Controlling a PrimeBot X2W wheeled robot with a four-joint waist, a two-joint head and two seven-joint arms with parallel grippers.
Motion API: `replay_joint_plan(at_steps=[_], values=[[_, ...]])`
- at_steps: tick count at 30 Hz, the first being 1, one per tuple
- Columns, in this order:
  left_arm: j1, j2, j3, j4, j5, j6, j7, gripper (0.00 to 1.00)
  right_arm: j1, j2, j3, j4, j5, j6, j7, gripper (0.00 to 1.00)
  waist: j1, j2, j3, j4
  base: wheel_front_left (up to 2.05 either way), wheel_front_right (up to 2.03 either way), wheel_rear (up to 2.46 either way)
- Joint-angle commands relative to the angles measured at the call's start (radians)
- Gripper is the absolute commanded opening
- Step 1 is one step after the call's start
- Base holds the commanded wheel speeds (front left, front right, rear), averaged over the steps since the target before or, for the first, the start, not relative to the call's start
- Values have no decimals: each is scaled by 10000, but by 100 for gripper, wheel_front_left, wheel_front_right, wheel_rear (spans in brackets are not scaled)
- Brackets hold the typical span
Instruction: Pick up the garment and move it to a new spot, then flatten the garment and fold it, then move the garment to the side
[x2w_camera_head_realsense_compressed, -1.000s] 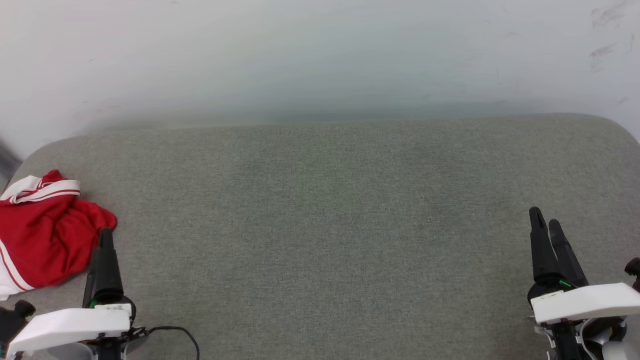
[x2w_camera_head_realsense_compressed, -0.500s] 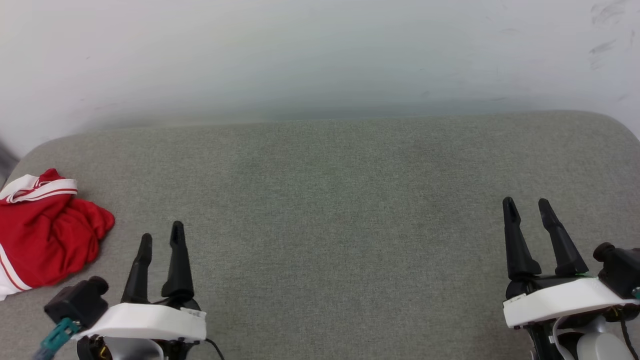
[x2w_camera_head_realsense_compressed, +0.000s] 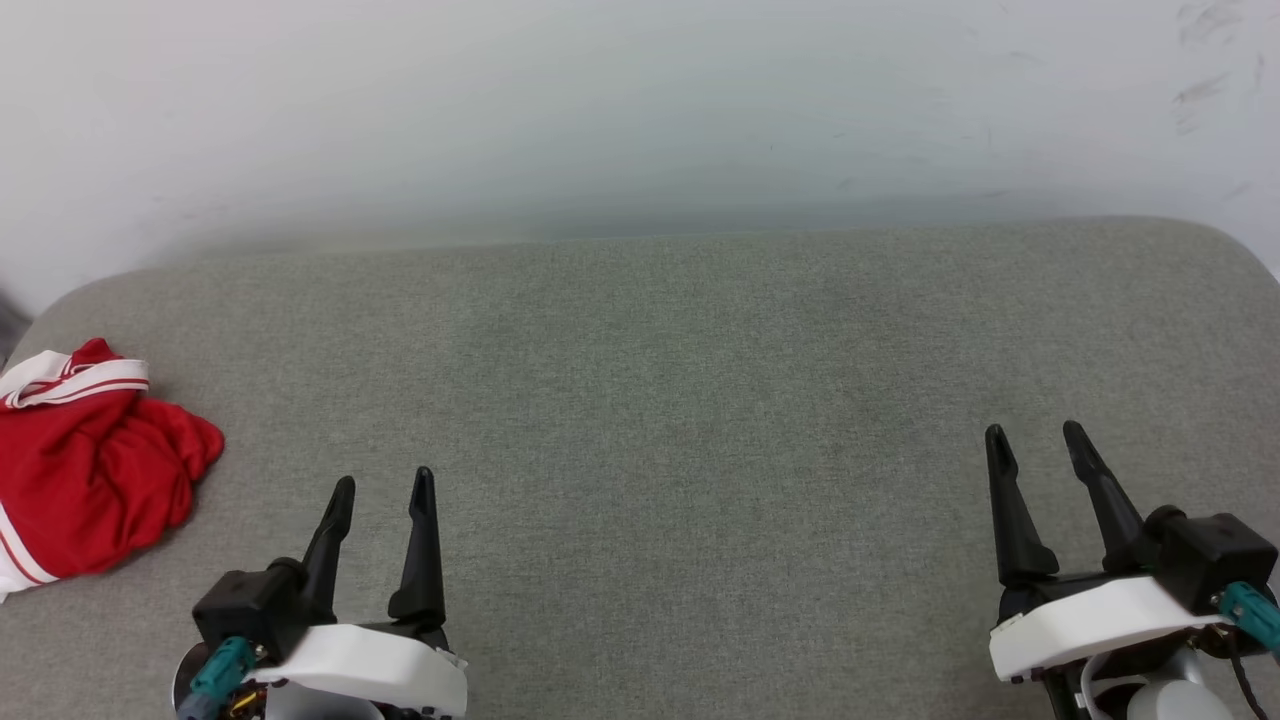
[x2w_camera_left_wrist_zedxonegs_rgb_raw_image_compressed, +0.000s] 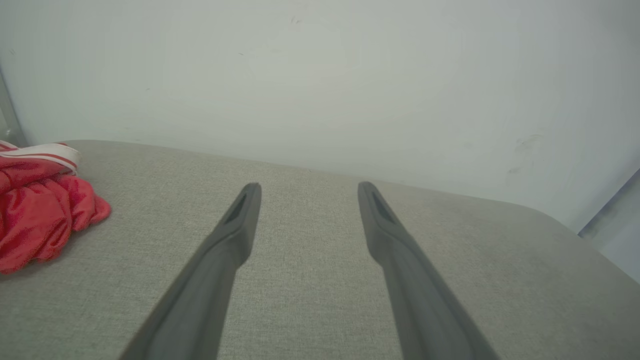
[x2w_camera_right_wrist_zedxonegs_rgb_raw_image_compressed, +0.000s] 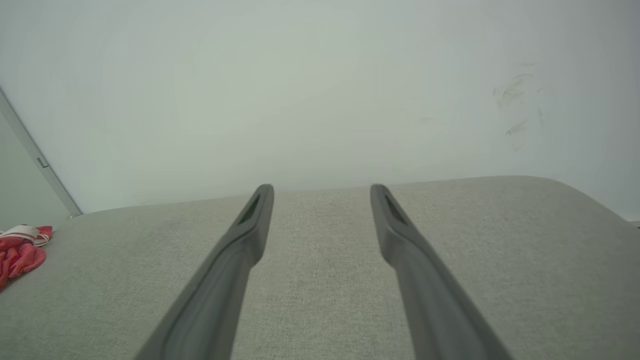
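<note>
I judge that I am at the very first step, the pick-up not yet begun: the red jersey shirt (x2w_camera_head_realsense_compressed: 90, 470) lies crumpled in a heap at the far left end of the grey upholstered bench (x2w_camera_head_realsense_compressed: 680, 400), unfolded and untouched. My left gripper (x2w_camera_head_realsense_compressed: 383, 478) hovers over bare fabric well to the right of it, fingers spread wide and holding nothing. My right gripper (x2w_camera_head_realsense_compressed: 1034, 430) hangs near the opposite end of the bench, just as wide apart and just as empty. The next move, as I read it, belongs to my left arm. It should swing left across the gap, drop the fingers around a raised bunch of cloth and close firmly enough to lift the whole heap, since loose jersey fabric will slip and trail. The head view gives me both grippers and the shirt together, so I can judge that gap. The left wrist view brings the shirt close, showing the white band with red stripes on top and the shiny creased folds below it. The right wrist view sees the shirt small and far off at its left edge, beside a pale frame strip on the wall (x2w_camera_right_wrist_zedxonegs_rgb_raw_image_compressed: 320, 90). I can make out no lettering in any of them
</note>
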Motion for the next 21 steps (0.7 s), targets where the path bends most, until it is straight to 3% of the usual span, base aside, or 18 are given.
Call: replay_joint_plan(at_steps=[1, 10, 21], values=[[-89, 196, -212, -46, 371, 120, -111, 100, 8, -14, 25, 23, -292, 0, -119, 100, 0, 0, 0, -1, 0, 0, 0], [15, 369, -653, 169, 737, 488, -326, 100, 36, -12, 114, 134, -1437, 0, -335, 100, 0, 0, -25, -4, 0, 0, 0], [163, 276, -641, 388, 1471, 153, -566, 100, 53, -11, 238, 92, -1997, -1, -572, 100, 0, 0, -22, -14, 0, 0, 0]])
